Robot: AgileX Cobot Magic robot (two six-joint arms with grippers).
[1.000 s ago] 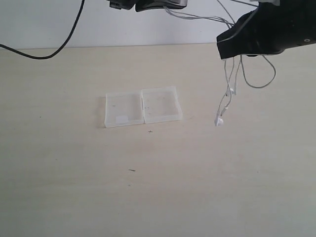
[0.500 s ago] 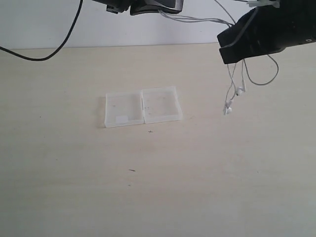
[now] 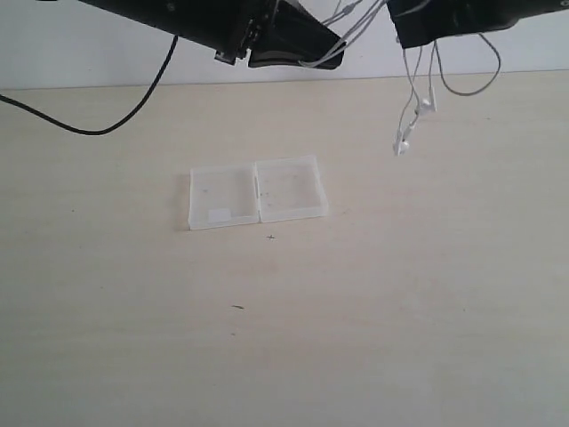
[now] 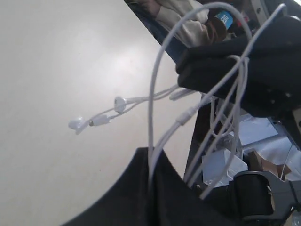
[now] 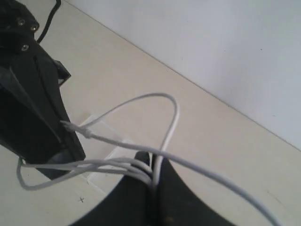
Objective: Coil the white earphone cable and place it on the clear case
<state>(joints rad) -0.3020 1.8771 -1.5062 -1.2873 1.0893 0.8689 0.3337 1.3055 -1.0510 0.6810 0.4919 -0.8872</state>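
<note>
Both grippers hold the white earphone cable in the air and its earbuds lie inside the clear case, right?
No. The left gripper and right gripper hold the white earphone cable in the air, but its earbuds dangle in the air right of the clear case, not inside it, as the exterior view shows.

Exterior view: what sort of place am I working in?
Probably a lab or workshop bench: a bare pale table against a plain white wall, a black cable hanging from my left arm above it, and boxes beyond the table's edge in the left wrist view.
</note>
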